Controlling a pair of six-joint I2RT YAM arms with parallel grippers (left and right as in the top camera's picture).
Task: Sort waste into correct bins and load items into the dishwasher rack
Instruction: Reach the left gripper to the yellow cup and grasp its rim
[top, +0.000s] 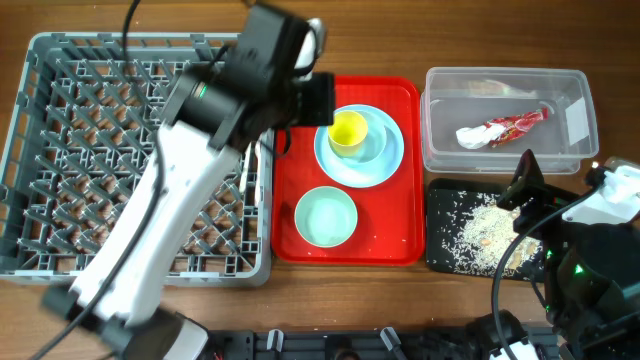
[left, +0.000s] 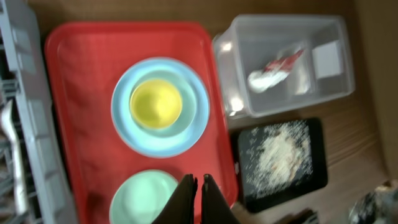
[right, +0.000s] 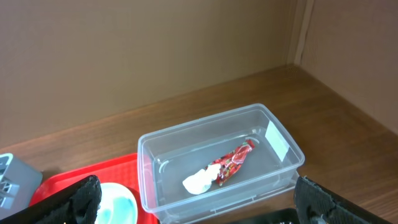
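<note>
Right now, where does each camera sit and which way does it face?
Overhead: above the table, looking straight down on dishwasher rack, red tray, clear tub, black tray; both arms show.
Left wrist: above the red tray, looking down at yellow cup and mint bowl; shut left gripper shows.
Right wrist: over the black tray, looking across at the clear tub; open fingers at both bottom corners.
Shared: all see clear tub and red tray.
</note>
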